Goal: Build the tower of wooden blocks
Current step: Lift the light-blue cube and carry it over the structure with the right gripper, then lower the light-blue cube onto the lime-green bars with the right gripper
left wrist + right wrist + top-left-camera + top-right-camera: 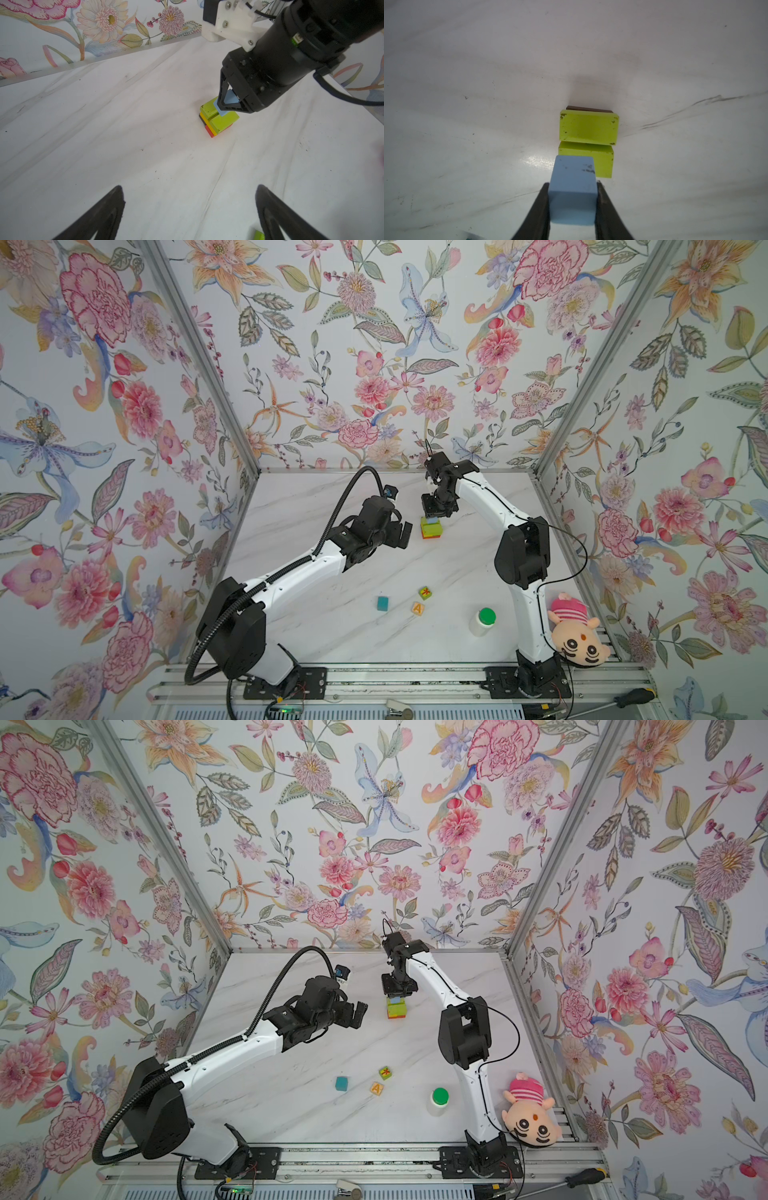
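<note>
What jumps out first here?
Loud floral walls all round. The right gripper, shut on a light-blue cube, sits over the tower toward the back; the left gripper hangs open beside it. Nearer the front are a teal cube, a green cube, an A cube, a bottle and, at the right edge, a doll.

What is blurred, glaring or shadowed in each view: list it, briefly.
Right wrist view: the light-blue cube in the right gripper is soft, close to the lens; a glare patch lies on the table beside the lime-green blocks, a soft shadow past them. Left wrist view: the left gripper is dark and blurred. Both top views: even light, no hard shadows.
</note>
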